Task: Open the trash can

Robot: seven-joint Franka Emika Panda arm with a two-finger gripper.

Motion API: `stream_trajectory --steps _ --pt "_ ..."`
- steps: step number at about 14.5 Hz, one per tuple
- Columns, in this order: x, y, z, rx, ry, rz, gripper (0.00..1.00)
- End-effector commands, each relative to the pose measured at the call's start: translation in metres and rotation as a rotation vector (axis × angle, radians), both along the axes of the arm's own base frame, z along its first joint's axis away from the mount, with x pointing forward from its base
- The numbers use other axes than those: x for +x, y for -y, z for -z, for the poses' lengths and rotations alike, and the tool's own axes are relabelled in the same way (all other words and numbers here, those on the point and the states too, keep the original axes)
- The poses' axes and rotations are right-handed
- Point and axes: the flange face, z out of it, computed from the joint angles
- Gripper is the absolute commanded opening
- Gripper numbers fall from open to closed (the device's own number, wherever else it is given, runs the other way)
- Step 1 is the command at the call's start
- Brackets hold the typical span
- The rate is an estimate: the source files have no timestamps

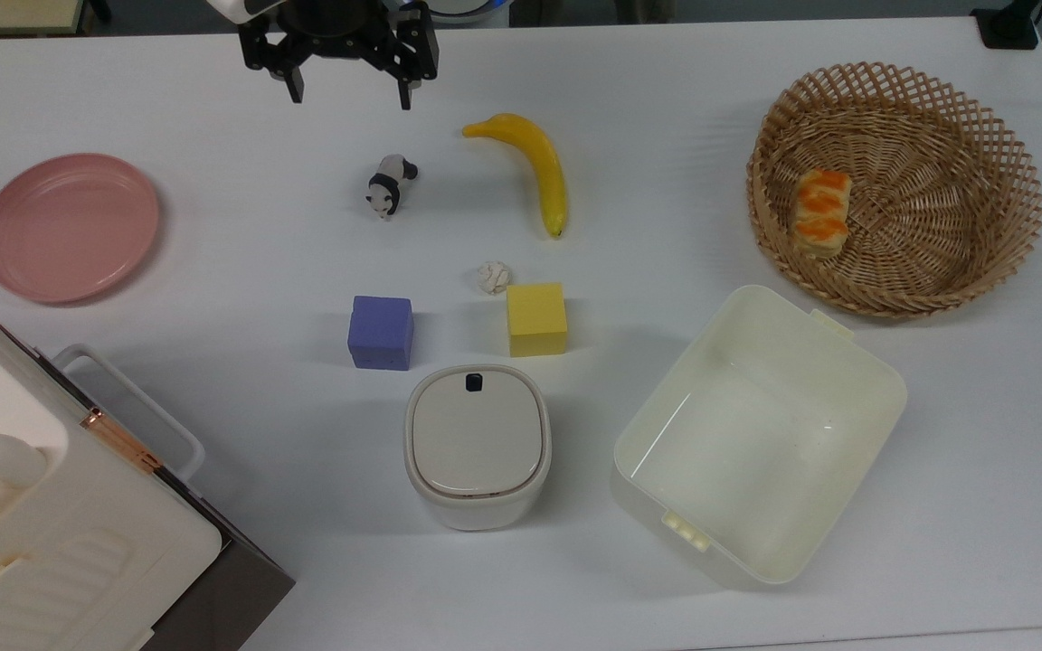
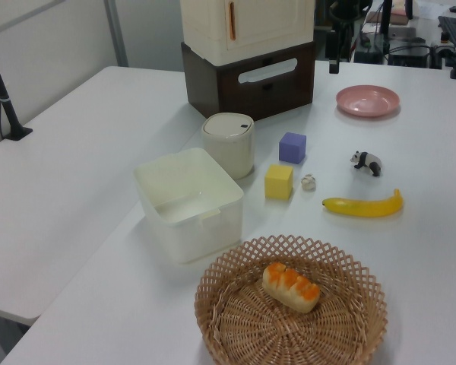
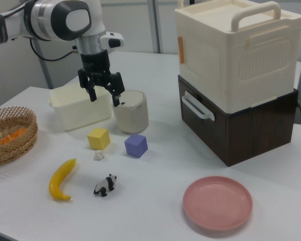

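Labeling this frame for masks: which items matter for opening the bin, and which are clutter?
Job:
bin
its lid
black button
gripper, jaws open

Clutter:
tub
basket
bread
banana
panda
paper ball
yellow cube
purple cube
plate
box

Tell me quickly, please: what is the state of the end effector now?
End effector: open, holding nothing, up above the table's far edge in the top view.
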Motion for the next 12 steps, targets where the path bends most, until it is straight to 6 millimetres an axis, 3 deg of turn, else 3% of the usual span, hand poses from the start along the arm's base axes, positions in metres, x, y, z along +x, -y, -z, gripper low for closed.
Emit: stream_trajectory --steps 1,12 --pt "-0.0011 0.0023 -0.0053 -0.018 0.028 -0.016 1.00" --pt "-0.0007 -0.0038 -0.0022 -0.028 0.021 -0.030 1.00"
